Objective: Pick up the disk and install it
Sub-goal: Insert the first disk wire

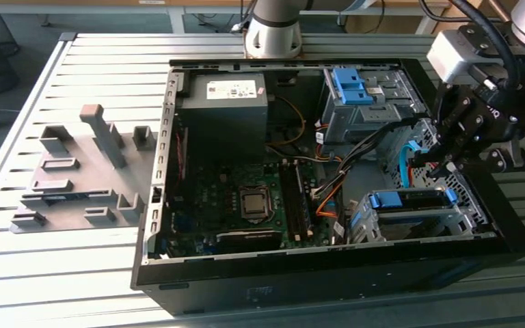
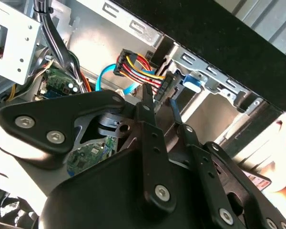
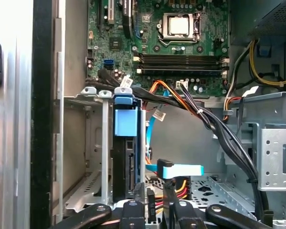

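Observation:
The disk (image 1: 413,199) sits on edge in the lower drive cage (image 1: 372,222) at the front right corner of the open computer case. In the first wrist view the disk (image 3: 126,152) shows its dark end and blue frame tab. The blue tab of the disk (image 2: 193,81) also shows in the second wrist view. My gripper (image 1: 440,164) hangs over the case's right side, just above and beside that cage. Its fingertips (image 2: 145,102) stand a narrow gap apart with nothing between them, close to a power plug with red and yellow wires (image 2: 155,83). The gripper (image 3: 153,191) touches no part of the disk.
A dark grey power supply box (image 1: 226,102) fills the case's back left. A bare blue clip (image 1: 349,85) lies on the upper cage. The motherboard (image 1: 244,198) lies at the case's front left to middle, and loose cables (image 3: 214,124) lie beside the gripper. A grey fixture block (image 1: 80,171) stands on the table at the exterior view's left.

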`<state>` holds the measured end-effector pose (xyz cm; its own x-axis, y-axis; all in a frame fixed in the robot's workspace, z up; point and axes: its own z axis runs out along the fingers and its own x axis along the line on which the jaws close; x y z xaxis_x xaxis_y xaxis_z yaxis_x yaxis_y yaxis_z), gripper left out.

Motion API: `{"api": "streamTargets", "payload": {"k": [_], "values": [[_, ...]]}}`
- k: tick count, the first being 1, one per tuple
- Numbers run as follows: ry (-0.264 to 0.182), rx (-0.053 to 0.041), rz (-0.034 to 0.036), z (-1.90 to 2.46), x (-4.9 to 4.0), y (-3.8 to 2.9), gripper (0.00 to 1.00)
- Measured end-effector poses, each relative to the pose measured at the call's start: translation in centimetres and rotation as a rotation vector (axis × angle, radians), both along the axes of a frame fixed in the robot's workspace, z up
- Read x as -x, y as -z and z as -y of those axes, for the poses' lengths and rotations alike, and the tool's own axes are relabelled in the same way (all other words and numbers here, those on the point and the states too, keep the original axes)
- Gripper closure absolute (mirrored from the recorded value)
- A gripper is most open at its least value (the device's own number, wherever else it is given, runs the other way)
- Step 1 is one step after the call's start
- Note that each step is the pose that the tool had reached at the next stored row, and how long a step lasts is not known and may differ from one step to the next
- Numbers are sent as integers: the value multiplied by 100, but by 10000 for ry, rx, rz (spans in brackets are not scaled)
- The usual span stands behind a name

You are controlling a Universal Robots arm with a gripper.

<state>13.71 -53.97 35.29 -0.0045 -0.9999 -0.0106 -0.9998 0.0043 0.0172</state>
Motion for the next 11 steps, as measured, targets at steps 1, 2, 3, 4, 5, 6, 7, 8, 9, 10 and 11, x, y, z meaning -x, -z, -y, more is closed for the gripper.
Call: {"api": "streamTargets", "payload": {"k": [1, 2, 3, 4, 5, 6, 7, 8, 9, 10, 11], "values": [[-1, 4, 0, -2, -1, 15, 70], [-3, 13, 1, -4, -6, 27, 70], [-5, 19, 1, -6, -12, 38, 70], [-8, 22, 1, -6, -18, 48, 70], [-9, 26, 3, -6, -20, 56, 70], [-11, 31, 5, -6, -21, 64, 70], [-13, 34, 7, -6, -22, 69, 70], [-17, 34, 8, -6, -24, 73, 70], [-22, 35, 9, -6, -24, 75, 70], [-25, 35, 9, -5, -24, 76, 70], [-29, 35, 10, -5, -24, 77, 71]]}}
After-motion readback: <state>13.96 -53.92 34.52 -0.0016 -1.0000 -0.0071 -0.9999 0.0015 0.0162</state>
